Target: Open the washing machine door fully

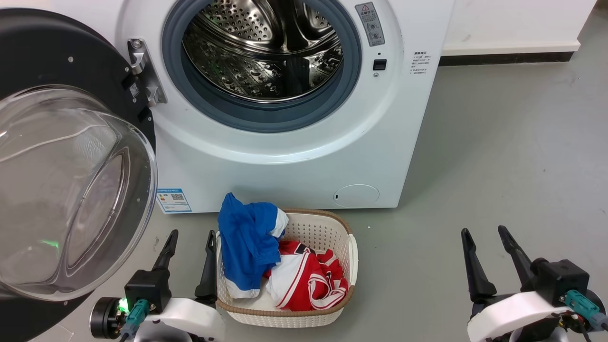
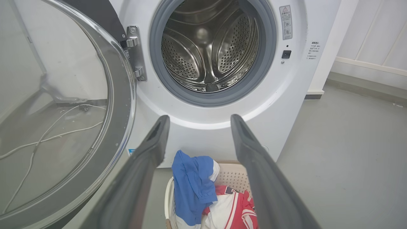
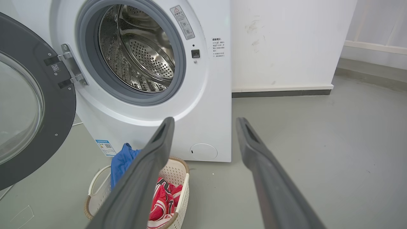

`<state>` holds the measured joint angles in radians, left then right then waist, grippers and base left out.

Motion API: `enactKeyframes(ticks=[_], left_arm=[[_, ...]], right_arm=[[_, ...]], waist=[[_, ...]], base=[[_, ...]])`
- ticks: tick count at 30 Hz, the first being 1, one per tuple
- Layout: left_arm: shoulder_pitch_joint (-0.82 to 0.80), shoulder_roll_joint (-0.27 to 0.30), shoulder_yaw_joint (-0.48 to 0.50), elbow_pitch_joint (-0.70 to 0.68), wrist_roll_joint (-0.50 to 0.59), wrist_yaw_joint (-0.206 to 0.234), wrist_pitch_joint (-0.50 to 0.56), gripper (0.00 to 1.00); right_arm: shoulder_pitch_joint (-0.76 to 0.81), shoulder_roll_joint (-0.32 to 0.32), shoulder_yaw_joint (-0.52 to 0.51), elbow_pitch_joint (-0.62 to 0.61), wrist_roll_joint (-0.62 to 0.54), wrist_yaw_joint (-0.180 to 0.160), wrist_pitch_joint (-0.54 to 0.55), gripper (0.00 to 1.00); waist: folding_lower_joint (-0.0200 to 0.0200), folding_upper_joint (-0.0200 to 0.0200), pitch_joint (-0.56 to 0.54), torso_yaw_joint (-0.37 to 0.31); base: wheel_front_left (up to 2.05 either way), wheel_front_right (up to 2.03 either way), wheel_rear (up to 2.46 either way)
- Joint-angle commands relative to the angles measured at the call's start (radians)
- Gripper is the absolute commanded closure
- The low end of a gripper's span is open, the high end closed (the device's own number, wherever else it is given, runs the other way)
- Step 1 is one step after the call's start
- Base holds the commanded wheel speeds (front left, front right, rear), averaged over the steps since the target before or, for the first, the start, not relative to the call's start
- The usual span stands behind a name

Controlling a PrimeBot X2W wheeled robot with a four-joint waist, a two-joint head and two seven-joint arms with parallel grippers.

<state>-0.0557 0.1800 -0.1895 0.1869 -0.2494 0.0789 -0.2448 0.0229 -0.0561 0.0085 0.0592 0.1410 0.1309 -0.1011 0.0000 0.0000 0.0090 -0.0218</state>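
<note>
Overhead, washing machine door (image 1: 61,156) wide (unheld).

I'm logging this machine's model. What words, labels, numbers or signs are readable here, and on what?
No text reads clearly enough to quote.
Grey sticker on the machine front, upper right: red warning triangle, print too small.
Printed block beside it: too small.
Blue label at the front's lower left: QR code, text blurred.
Small sticker on the washing machine door: QR code, no legible words.
</note>
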Motion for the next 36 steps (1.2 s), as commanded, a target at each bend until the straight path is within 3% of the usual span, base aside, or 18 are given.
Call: enactKeyframes(ticks=[1,3,4,7,36], left_arm=[[-0.006,0.005,-0.002,-0.002,-0.005,0.0,0.001,0.0],[-0.004,0.007,-0.002,-0.002,-0.007,0.001,0.001,0.0],[0.001,0.002,0.0,0.003,-0.005,0.0,0.003,1.0],[0.016,-0.005,0.0,0.027,-0.014,-0.002,0.008,1.0],[-0.012,-0.048,0.106,0.037,-0.479,-0.074,0.13,1.0]], right_arm=[[-0.002,-0.001,-0.001,0.001,-0.003,0.0,-0.004,0.0],[-0.001,-0.001,-0.003,0.002,-0.001,0.0,-0.005,0.0],[0.001,0.0,-0.001,0.004,0.001,0.0,-0.003,1.0],[0.015,0.001,0.001,0.027,0.01,0.0,-0.002,1.0],[-0.039,-0.004,-0.034,0.08,0.522,0.0,0.067,1.0]], waist=[[0.0,0.0,-0.001,0.0],[0.0,0.0,-0.002,0.0],[0.0,0.0,-0.002,0.0],[0.0,0.0,-0.002,0.0],[0.0,0.0,-0.003,0.005]], base=[[0.0,0.0,0.0],[0.0,0.0,0.0],[0.0,0.0,0.0],[0.0,0.0,0.0],[0.0,0.0,0.0]])
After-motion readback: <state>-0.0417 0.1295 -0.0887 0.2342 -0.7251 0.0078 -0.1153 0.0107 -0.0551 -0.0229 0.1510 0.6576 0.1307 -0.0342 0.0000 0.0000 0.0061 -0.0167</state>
